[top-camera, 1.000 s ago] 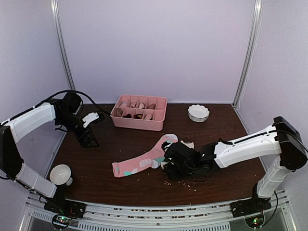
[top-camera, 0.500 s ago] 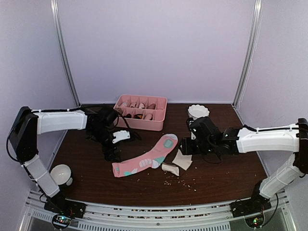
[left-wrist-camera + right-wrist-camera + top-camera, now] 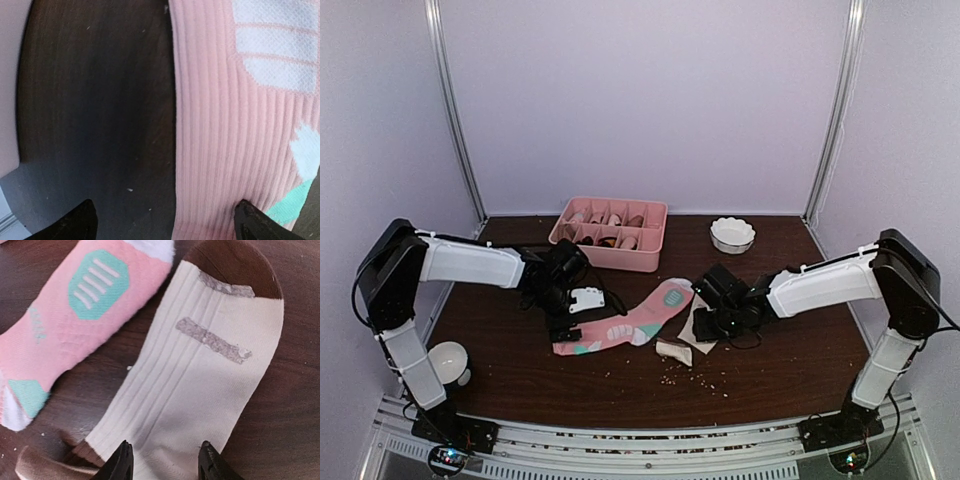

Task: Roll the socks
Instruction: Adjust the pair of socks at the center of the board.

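Observation:
The long pink sock (image 3: 625,325) with teal and white patches lies flat and slanted at the table's middle. My left gripper (image 3: 563,328) hovers over its lower left cuff end, wide open. In the left wrist view one tip is over the pink ribbing (image 3: 235,125) and the other over bare wood, left gripper (image 3: 167,222). The short cream sock (image 3: 692,340) lies just right of the pink one, its brown toe (image 3: 235,265) pointing away. My right gripper (image 3: 165,465) is low over the cream sock (image 3: 200,375), jaws partly apart, with slightly puckered fabric between the tips. The pink sock's foot (image 3: 85,315) lies alongside.
A pink divided tray (image 3: 610,250) stands at the back centre, with a small white bowl (image 3: 732,235) to its right. A white cup (image 3: 447,362) sits near the left arm's base. Crumbs (image 3: 695,378) dot the wood in front of the socks.
My left arm moved down and a short way across to the pink sock's cuff. My right gripper lifted off, then came back down onto the cream sock, its jaws narrowing a little.

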